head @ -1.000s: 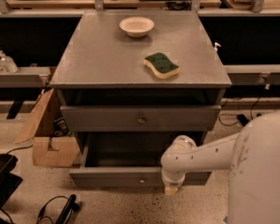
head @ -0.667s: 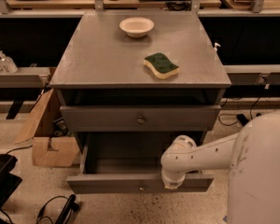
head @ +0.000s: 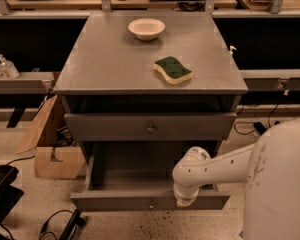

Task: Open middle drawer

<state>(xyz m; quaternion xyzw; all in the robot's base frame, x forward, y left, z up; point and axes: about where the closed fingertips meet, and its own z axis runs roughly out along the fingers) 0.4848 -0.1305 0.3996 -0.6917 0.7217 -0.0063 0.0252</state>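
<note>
The robot's gripper (head: 184, 199) hung at the top edge of the middle drawer (head: 115, 202), right of its small round knob (head: 151, 204), apparently hooked there to draw the front toward the near side. Whether it gripped the edge or stood apart from it could not be told, as the white wrist hid its tip. The drawer stood well out from the grey cabinet (head: 110, 64), its shallow tray bare, while the upper drawer (head: 105, 127) stayed flush. A cream bowl (head: 146, 28) and a green-topped sponge (head: 173, 70) sat on the cabinet top, clear of the work.
</note>
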